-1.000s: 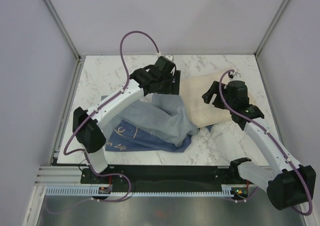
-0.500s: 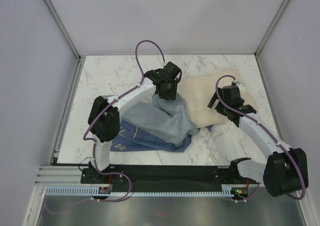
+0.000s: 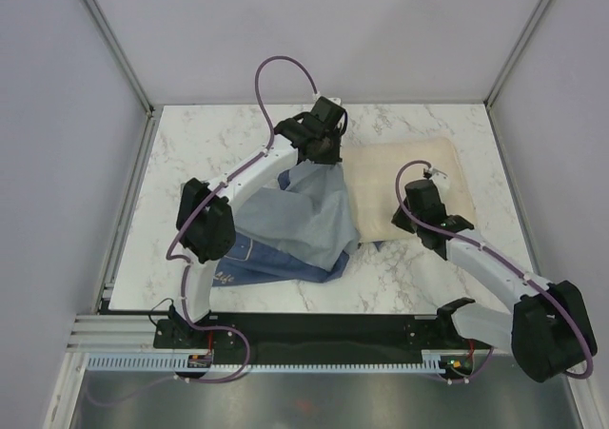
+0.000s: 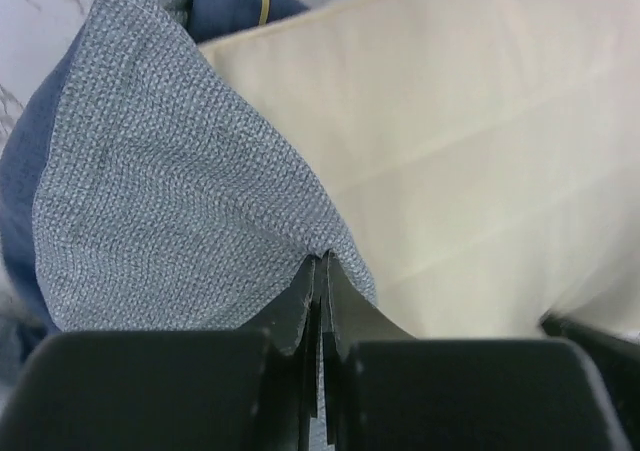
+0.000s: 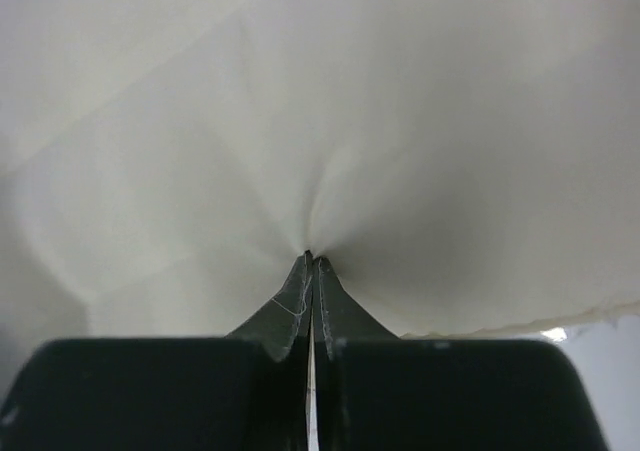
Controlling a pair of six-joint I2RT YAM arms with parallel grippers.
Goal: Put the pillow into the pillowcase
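The cream pillow (image 3: 392,167) lies flat at the right of the marble table. The denim-blue pillowcase (image 3: 303,222) is heaped at the centre, its lighter grey-blue inside turned up. My left gripper (image 3: 323,159) is shut on a fold of the pillowcase's edge next to the pillow's left end. In the left wrist view that gripper (image 4: 320,261) pinches grey-blue pillowcase (image 4: 170,191) cloth, with the pillow (image 4: 480,141) just beyond. My right gripper (image 3: 411,210) is at the pillow's near edge. In the right wrist view this gripper (image 5: 311,259) is shut on a pucker of pillow (image 5: 300,101) fabric.
The marble tabletop (image 3: 205,153) shows bare to the left of the pillowcase and at the near right corner. Grey walls close in the table at the back and both sides. The arm bases stand on the black rail (image 3: 324,329) along the near edge.
Both grippers went from open to shut: the left on the pillowcase's edge, the right on the pillow's near edge after dropping toward me. The pillow now lies flatter and squarer.
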